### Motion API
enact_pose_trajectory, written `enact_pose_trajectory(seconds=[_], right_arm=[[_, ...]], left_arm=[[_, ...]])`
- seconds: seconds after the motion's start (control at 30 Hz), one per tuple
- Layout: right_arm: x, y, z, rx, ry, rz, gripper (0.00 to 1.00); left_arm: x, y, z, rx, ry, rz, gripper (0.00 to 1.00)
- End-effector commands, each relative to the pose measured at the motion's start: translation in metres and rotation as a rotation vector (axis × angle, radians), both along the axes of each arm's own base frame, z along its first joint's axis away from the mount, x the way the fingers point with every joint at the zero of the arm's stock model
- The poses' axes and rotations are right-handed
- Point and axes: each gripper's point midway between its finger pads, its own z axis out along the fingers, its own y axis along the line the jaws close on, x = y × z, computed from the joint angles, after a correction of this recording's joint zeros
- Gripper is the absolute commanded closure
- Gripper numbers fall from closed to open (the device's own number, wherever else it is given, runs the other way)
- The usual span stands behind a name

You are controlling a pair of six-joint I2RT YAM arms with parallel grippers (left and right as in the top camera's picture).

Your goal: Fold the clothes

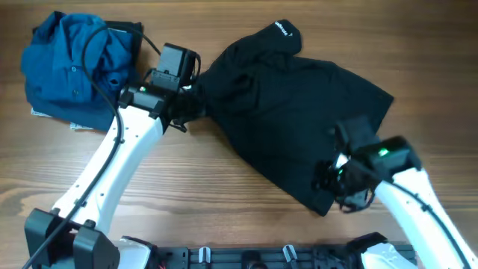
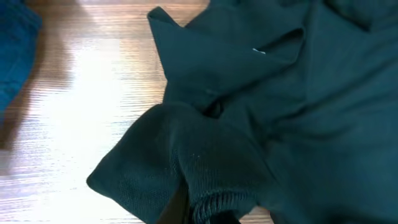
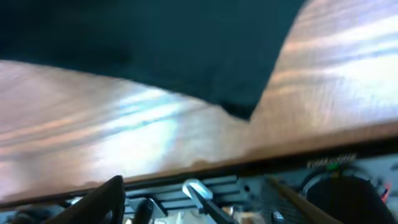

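The black shirt [image 1: 299,112] lies spread and rumpled across the middle and right of the wooden table, with white lettering [image 1: 282,30] on a fold at its far edge. My left gripper [image 1: 193,104] is at the shirt's left edge. In the left wrist view the shirt [image 2: 280,106] bunches over the jaws [image 2: 199,211], which are shut on a ribbed hem. My right gripper [image 1: 336,183] hovers over the shirt's near corner. In the right wrist view it is open and empty [image 3: 211,205], with the shirt's corner [image 3: 239,106] apart from it on the table.
A crumpled blue button-up shirt [image 1: 71,63] lies at the far left on a dark folded piece, behind my left arm. Its edge shows in the left wrist view [image 2: 15,56]. The table's front edge and a black rail [image 3: 261,171] show at the bottom of the right wrist view.
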Motion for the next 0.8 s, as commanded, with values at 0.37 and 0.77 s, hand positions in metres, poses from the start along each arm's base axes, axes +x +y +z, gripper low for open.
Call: enact_pose_trajectory(seconds=[0.37, 0.77], right_arm=[[-0.017, -0.004, -0.083, -0.179, -0.036, -0.251, 0.42], [0.000, -0.005, -0.107, -0.231, -0.061, -0.227, 0.41]], left_arm=[[0.013, 0.025, 0.006, -0.004, -0.024, 0.080, 0.96], [0.012, 0.025, 0.006, -0.004, -0.023, 0.080, 0.96]])
